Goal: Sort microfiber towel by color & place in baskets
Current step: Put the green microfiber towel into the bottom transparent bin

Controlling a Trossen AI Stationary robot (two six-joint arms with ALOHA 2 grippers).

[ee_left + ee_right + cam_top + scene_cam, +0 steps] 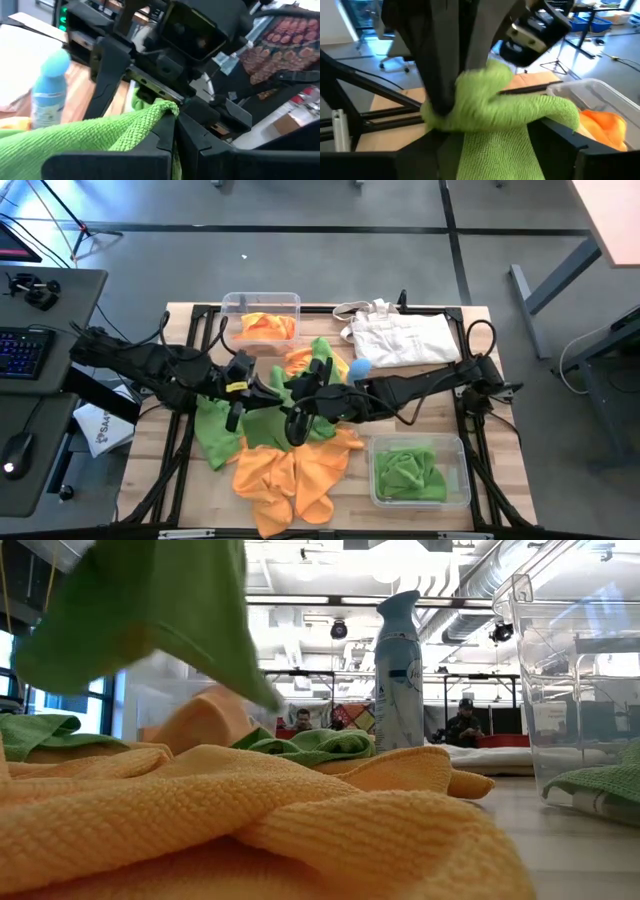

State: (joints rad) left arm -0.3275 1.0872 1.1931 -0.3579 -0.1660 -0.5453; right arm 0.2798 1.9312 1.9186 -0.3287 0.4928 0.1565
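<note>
Pinching a bright green microfiber towel point(100, 132) between pressed-together fingers, the left gripper point(272, 387) hung above the heap of orange cloths point(290, 470). The right gripper point(312, 395), fingers spread around that same towel, sat just beside it. Behind the heap stood a clear plastic basket point(262, 304) holding orange cloths; to its right, another point(418, 472) held green ones.

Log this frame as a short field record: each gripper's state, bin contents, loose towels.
left gripper: shut on green towel, mid-table
right gripper: open, green towel draped between its fingers
far bin: orange towels
near right bin: green towels
loose pile: orange and green, unsorted
other items: white tote bag, blue bottle
</note>
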